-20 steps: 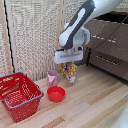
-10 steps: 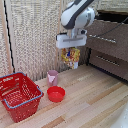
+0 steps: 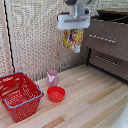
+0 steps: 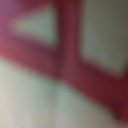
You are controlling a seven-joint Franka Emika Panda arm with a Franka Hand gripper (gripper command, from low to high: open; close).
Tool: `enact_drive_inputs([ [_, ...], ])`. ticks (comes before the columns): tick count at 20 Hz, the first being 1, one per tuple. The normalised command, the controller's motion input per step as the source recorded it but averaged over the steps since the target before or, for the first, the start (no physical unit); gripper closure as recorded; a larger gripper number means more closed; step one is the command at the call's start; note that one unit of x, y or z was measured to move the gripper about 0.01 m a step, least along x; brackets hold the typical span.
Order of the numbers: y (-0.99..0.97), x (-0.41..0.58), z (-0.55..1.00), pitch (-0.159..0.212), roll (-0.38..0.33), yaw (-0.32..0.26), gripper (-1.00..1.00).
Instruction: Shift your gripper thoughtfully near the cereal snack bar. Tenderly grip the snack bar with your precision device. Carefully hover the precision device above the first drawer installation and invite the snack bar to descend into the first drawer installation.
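Observation:
In the exterior view my white gripper (image 3: 73, 29) is high up in front of the slatted wall, shut on the top edge of the cereal snack bar (image 3: 73, 41). The crinkly yellow, orange and red packet hangs below it in the air. The dark brown cabinet stands on the exterior view's right. Its top drawer (image 3: 100, 31) with a long silver handle (image 3: 102, 39) lies just right of the packet, at about the same height. The wrist view is blurred red and pale shapes; I cannot tell what it shows.
A lower drawer (image 3: 107, 61) with a like handle sits under the top one. A pink cup (image 3: 52, 77) and a red bowl (image 3: 56, 93) stand on the wooden table (image 3: 90, 105). A red plastic basket (image 3: 20, 95) is on the exterior view's left.
The gripper has risen with the snack bar, from just above the table near the cup to the height of the top drawer, drifting slightly right.

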Motion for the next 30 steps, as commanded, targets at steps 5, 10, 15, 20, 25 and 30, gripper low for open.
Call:
enact_drive_inputs([
  [5,-0.28,0.0,1.0,0.043,-0.001,-0.095,1.0],
  [10,-0.32,0.006,1.0,0.039,-0.024,-0.063,1.0],
  [15,-0.34,0.0,0.99,0.05,-0.037,-0.096,1.0],
  [20,-0.48,0.029,0.69,0.127,-0.03,-0.117,1.0],
  [25,-0.85,0.003,0.45,0.051,0.03,-0.062,1.0],
  [30,-0.98,0.0,0.38,0.004,0.069,-0.018,1.0],
])
